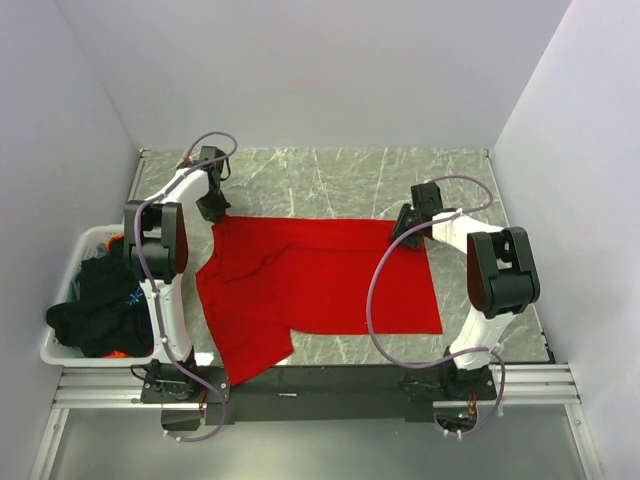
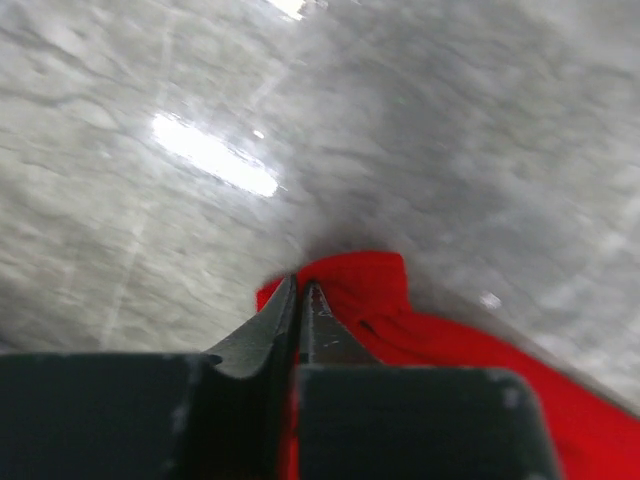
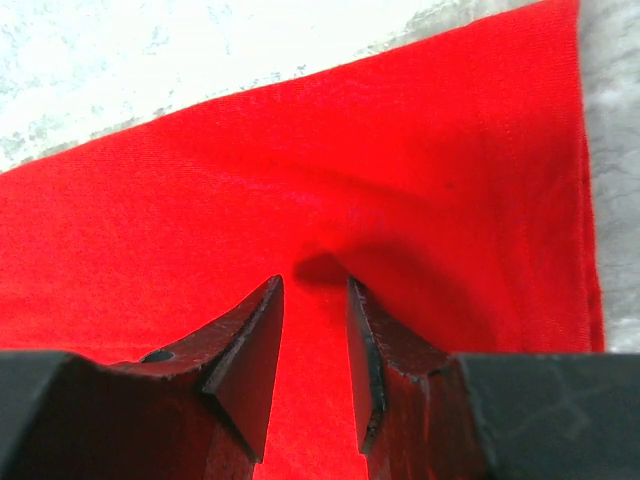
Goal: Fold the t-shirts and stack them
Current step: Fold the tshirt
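So the red t-shirt was found spread mostly flat across the middle of the table, one sleeve hanging toward the lower left of the overhead view and the body reaching out to the right. Both arms were parked on its upper edge, one at each top corner, which was probably meant for a two-corner lift so that edge could be folded down over the rest.

The left gripper was seen with its fingers pressed together, and red cloth showed right at the tips and lower down between them, so the corner looked pinched. The right gripper was a different story: its fingers were set partway apart, pushed down on the fabric, with a little pucker of cloth raised just ahead of the gap. Nothing looked clamped there yet.

The black t-shirts were left heaped in the white basket at the lower left, so none of the stacking looked to be done.

The tabletop was a grey marbled slab, glossy enough that a bright glare spot was caught in the left wrist view. Plain pale walls were set up on three sides.
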Available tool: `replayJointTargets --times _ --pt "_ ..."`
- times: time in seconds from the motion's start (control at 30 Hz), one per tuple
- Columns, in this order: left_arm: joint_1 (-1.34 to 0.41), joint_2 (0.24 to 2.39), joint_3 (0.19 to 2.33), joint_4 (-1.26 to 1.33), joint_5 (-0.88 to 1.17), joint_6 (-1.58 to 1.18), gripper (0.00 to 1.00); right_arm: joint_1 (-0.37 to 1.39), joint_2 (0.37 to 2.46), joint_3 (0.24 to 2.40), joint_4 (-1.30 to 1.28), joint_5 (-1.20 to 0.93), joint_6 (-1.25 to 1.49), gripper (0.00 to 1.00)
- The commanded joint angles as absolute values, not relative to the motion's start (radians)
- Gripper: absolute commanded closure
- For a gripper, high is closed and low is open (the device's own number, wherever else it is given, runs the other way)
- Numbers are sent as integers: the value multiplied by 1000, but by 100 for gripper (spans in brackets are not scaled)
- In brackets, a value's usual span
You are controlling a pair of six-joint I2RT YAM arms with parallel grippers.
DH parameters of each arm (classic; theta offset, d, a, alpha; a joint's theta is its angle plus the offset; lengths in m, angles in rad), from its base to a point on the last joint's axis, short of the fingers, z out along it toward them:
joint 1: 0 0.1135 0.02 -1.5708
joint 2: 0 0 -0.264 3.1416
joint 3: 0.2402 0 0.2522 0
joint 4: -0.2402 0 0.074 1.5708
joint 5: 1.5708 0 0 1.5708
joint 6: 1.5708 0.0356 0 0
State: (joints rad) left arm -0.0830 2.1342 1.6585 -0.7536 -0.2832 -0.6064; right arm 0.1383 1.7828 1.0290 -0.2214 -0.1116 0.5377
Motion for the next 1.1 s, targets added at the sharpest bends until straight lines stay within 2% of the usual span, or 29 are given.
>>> replayJointTargets --times 0.0,0.13,0.53,0.7,1.07 --pt "-84 2060 1647 -710 -183 -629 99 124 1761 1071 -267 -72 489 61" --pt "-52 2028 1621 -678 -114 -643 99 83 1747 1089 -282 -60 482 61" --pt "-23 1968 1548 -618 -26 -650 99 -86 1632 1045 -175 -285 445 60" --pt "-23 1970 1536 -609 -20 -653 99 -146 1692 1092 -175 -324 419 58" --pt "-18 1976 1536 -609 -25 -647 99 -163 1885 1235 -258 -377 319 55"
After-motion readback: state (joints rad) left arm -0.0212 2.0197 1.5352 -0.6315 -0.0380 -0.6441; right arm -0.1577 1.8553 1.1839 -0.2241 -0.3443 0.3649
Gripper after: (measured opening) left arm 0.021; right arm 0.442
